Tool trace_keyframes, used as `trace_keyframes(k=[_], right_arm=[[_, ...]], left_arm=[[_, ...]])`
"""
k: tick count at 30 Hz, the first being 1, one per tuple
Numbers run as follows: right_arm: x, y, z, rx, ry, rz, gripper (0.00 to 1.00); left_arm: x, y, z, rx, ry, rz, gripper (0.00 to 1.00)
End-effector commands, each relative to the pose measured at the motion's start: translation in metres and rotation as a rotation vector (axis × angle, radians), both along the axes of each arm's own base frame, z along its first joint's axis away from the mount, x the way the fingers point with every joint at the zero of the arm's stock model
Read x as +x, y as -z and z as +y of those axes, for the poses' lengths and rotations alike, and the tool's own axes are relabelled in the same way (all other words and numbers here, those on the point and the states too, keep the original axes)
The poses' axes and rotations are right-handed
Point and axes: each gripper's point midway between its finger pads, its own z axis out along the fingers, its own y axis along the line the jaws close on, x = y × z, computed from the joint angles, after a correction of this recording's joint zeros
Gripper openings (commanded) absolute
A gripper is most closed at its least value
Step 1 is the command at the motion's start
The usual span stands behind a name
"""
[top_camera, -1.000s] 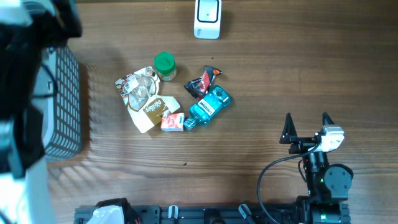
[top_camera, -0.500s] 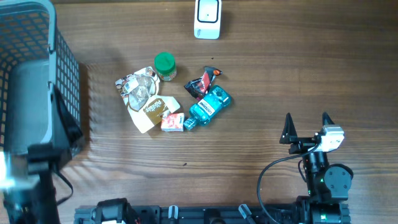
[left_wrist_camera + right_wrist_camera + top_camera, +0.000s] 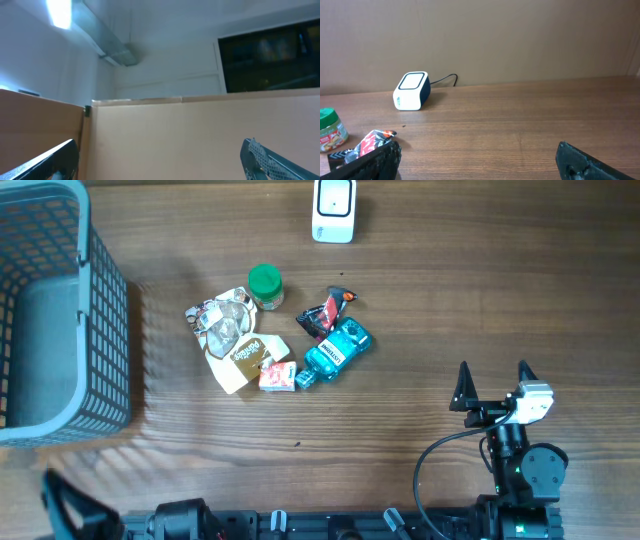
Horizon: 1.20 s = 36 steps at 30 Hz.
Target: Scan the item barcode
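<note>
Your left gripper and right gripper have released fingers, so take the teal bottle crosswise; its barcode seemingly faces down.

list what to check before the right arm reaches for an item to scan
1. right gripper open and empty: ok
2. scanner uncovered, with bare table around it: ok
3. teal bottle free to grasp alone: not ok, the red packet and small box lie right against it
4. barcode showing on the bottle: cannot tell
5. left gripper open, pointed up and away from the pile: ok
</note>
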Motion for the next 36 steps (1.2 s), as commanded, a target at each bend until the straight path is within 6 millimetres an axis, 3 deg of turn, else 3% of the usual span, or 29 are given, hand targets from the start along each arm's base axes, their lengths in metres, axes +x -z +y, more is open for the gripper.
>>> trace_keyframes(k=[1, 5, 12, 16, 19, 22, 26, 28, 36], right_arm=[[0.000, -0.003, -0.004, -0.006, 0.019, -0.013, 1.00], [0.000, -0.010, -0.004, -0.007, 0.019, -0.042, 1.00], [-0.001, -0.020, -0.003, -0.008, 0.017, -0.078, 1.00], [-0.005, -0.043, 0.014, -0.055, -0.080, -0.161, 0.99], [-0.010, -0.059, 0.025, -0.163, -0.131, -0.239, 1.00], [-0.011, -0.066, 0.026, -0.164, -0.136, -0.266, 1.00], [-0.012, -0.065, 0.032, -0.167, -0.169, -0.268, 1.00], [-0.012, -0.065, 0.032, -0.166, -0.171, -0.267, 1.00], [-0.013, -0.065, 0.036, -0.170, -0.195, -0.270, 1.00]], left_arm=[[-0.029, 0.004, 0.002, -0.003, -0.040, -0.073, 1.00], [-0.054, 0.008, 0.002, -0.007, -0.051, -0.169, 1.00], [-0.054, 0.006, 0.005, -0.017, -0.071, -0.198, 1.00], [-0.057, 0.005, 0.014, -0.057, -0.100, -0.215, 1.00], [-0.043, 0.009, 0.016, -0.140, 0.002, -0.198, 1.00], [-0.020, 0.016, 0.018, -0.209, 0.103, -0.200, 1.00], [0.030, 0.050, 0.022, -0.226, 0.114, -0.151, 1.00], [0.043, 0.062, 0.027, -0.250, 0.102, -0.136, 1.00], [0.065, 0.103, 0.045, -0.340, 0.060, -0.191, 1.00]])
